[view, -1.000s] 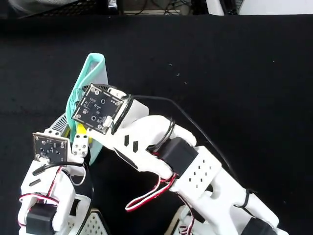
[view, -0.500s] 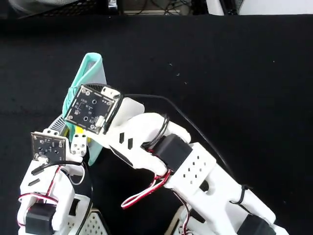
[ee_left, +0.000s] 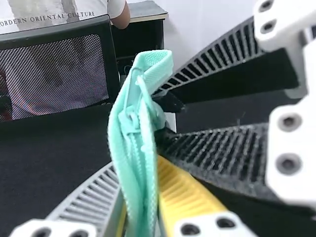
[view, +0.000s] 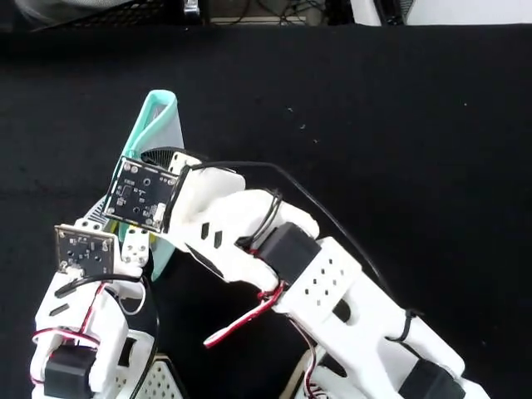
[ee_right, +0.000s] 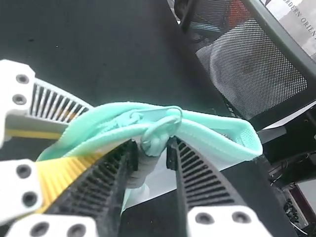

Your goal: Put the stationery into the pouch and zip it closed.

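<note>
The teal zip pouch (view: 158, 120) stands on edge at the left of the black table, its far end pointing away from the arms. My left gripper (ee_left: 140, 197) is shut on the pouch's near end (ee_left: 143, 98), grey ribbed finger on one side and yellow pad on the other. My right gripper (ee_right: 150, 148) is shut on the teal zipper pull (ee_right: 157, 133), along the pouch's top edge (ee_right: 212, 126). In the high view the right gripper (view: 158, 158) sits under its camera board, close beside the left gripper (view: 125, 224).
The black tabletop (view: 399, 125) stretches away to the right and back. The right arm's white body (view: 316, 283) crosses the lower middle of the table. A mesh chair back (ee_left: 54, 74) stands beyond the table's far edge.
The right arm has slid down and left along the pouch, toward the left gripper. The left arm has hardly moved.
</note>
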